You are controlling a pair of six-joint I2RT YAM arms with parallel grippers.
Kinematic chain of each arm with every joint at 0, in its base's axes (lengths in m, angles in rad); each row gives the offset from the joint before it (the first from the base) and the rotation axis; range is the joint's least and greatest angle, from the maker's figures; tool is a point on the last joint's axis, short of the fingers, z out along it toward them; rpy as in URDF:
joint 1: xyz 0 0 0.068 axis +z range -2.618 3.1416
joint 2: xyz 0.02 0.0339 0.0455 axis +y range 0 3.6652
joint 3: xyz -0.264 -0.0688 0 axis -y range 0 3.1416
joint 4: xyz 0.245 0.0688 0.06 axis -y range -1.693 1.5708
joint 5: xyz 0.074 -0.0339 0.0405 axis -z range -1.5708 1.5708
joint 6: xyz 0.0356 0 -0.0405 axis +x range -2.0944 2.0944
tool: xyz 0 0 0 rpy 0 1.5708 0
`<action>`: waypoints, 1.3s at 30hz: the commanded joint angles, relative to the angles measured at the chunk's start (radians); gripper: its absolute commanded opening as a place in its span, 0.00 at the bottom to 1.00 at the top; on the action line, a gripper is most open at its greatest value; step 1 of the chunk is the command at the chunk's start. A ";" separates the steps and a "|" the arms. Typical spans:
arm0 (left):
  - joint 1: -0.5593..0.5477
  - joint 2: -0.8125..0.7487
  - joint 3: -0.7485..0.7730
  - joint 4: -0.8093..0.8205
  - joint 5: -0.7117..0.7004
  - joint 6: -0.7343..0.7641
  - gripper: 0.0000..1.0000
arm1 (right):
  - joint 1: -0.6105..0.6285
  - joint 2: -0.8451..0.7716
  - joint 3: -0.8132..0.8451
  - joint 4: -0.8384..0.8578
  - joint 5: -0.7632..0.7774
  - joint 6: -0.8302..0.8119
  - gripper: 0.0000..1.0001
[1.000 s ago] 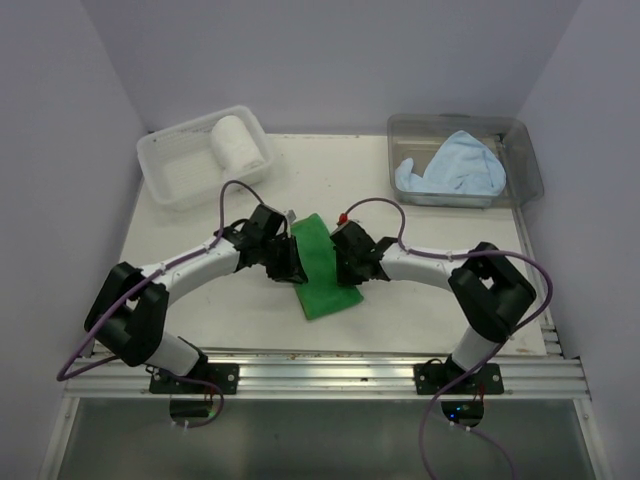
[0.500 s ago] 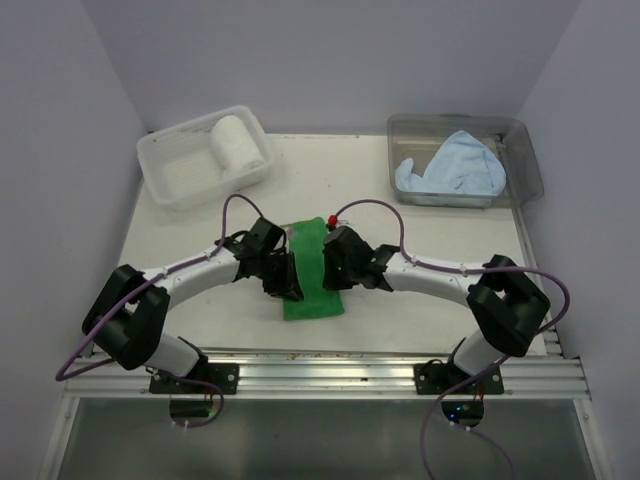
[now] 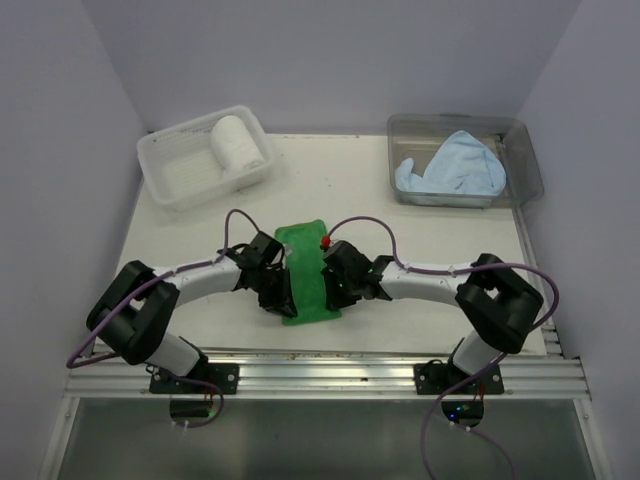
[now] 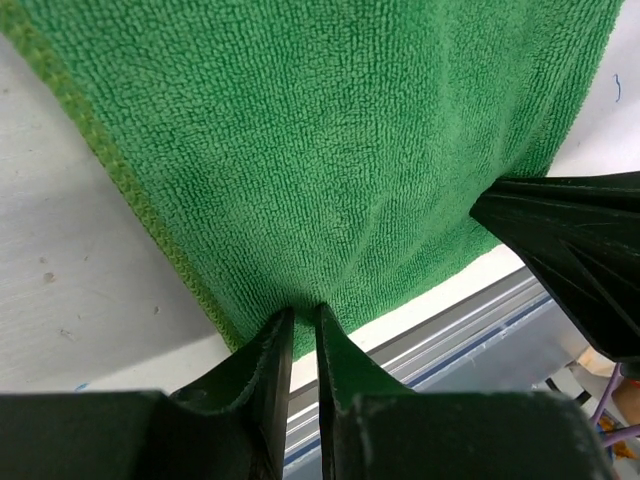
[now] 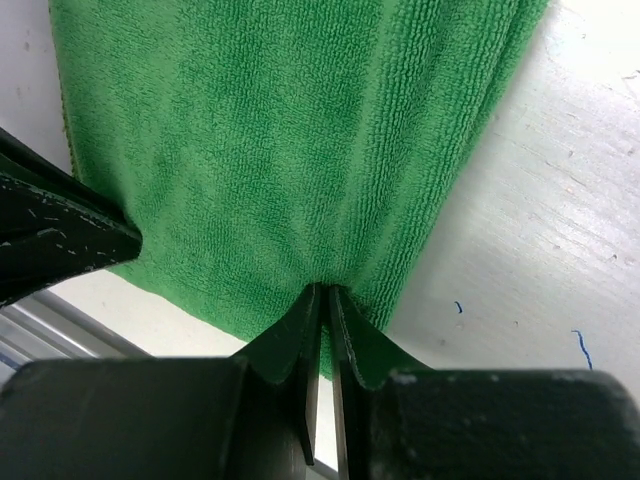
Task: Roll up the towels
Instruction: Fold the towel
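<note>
At the table's (image 3: 420, 240) near edge, the green towel (image 3: 307, 265) lies flat as a strip. My left gripper (image 4: 303, 318) and right gripper (image 5: 323, 292) each pinch its near hem, jaws narrow on cloth. Advice: hold both corners level, turn the hem over evenly and tightly. Soft looped terry, stitched border; it wrinkles readily.

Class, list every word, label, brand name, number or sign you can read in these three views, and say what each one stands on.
No text can be read in any view.
The green towel, white towel and blue towel are plain.
The basket and tub show no label.
The small blue marks on the table are pen strokes, not letters.
</note>
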 commanded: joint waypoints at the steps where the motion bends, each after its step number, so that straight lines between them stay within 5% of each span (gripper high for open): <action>1: -0.006 0.012 0.012 0.029 -0.078 -0.001 0.18 | 0.004 0.001 -0.031 0.002 0.019 -0.008 0.11; 7: -0.008 -0.166 0.070 -0.152 -0.170 0.025 0.30 | 0.004 -0.183 -0.080 -0.036 0.088 -0.031 0.15; 13: -0.023 -0.208 -0.003 -0.178 -0.157 0.007 0.52 | 0.018 -0.266 -0.150 -0.043 0.071 -0.009 0.40; 18: -0.060 -0.203 -0.066 -0.107 -0.127 -0.039 0.57 | 0.023 -0.283 -0.185 -0.021 0.061 -0.001 0.50; 35: -0.084 -0.148 -0.086 -0.041 -0.144 -0.072 0.31 | 0.024 -0.203 -0.175 0.040 0.048 -0.005 0.33; 38: -0.086 -0.146 -0.086 -0.040 -0.140 -0.075 0.22 | 0.024 -0.200 -0.170 0.040 0.047 -0.001 0.26; 39: -0.087 -0.146 -0.086 -0.041 -0.143 -0.079 0.11 | 0.024 -0.200 -0.167 0.043 0.025 0.000 0.24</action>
